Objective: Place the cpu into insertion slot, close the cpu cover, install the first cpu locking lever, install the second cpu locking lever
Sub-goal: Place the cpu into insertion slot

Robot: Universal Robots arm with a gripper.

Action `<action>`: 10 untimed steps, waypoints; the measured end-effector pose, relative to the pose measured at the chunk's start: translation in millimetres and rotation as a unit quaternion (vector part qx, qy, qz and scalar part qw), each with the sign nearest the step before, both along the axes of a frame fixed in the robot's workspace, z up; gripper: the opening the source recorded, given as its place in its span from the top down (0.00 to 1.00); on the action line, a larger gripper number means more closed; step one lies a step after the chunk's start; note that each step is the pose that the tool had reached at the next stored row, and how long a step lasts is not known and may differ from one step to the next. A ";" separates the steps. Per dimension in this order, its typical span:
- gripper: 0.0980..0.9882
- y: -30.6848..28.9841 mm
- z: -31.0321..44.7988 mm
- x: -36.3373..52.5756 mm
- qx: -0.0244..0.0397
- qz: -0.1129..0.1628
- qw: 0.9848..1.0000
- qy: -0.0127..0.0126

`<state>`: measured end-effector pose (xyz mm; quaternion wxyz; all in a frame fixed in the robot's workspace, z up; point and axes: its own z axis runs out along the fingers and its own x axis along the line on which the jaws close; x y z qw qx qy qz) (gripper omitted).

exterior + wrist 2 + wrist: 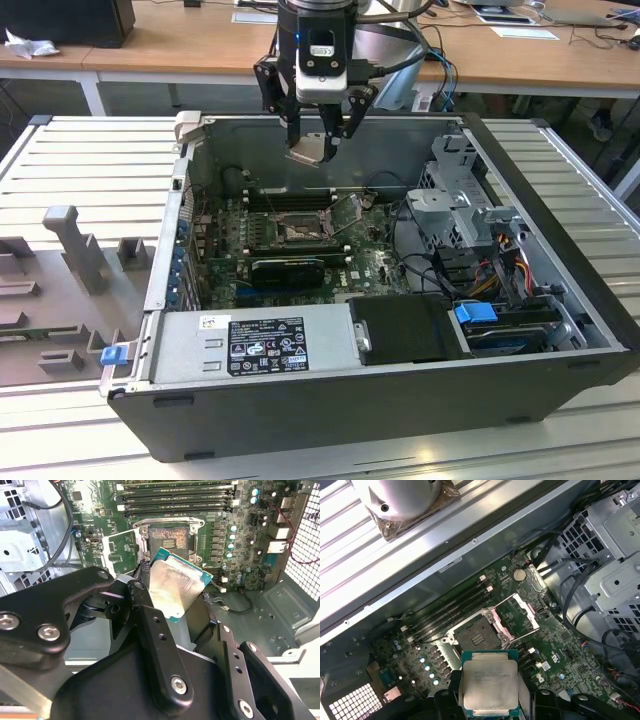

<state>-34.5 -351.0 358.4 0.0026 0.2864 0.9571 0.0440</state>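
Observation:
My gripper [318, 143] hangs over the rear of the open computer case, shut on the cpu [309, 150], a flat silvery chip held tilted by its edges. Both wrist views show the cpu [175, 587] [490, 682] between the black fingers [142, 597], well above the board. The insertion slot [297, 231] [167, 540] [477, 637] lies open and bare beneath it, dark with a metallic centre. Beside the slot the cpu cover [350, 212] [522, 615] stands flipped up on its hinge. A thin wire lever [532, 630] lies loose next to the cover.
Long black memory slots [285, 200] run behind the socket. A grey power supply [250, 345] and a black box [405, 325] line the case's near side. A metal drive cage [460, 200] with cables is on the exterior view's right. The case walls [175, 230] enclose everything.

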 end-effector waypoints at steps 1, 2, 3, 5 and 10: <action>0.52 0.0 -0.1 0.0 0.000 -0.003 1.000 0.000; 0.52 0.0 -0.1 0.0 0.000 -0.005 1.000 0.000; 0.52 0.0 -0.2 0.0 0.000 -0.007 1.000 0.000; 0.52 0.0 -0.4 0.0 0.000 -0.012 1.000 0.000; 0.52 0.0 -0.7 0.0 0.000 -0.022 1.000 0.000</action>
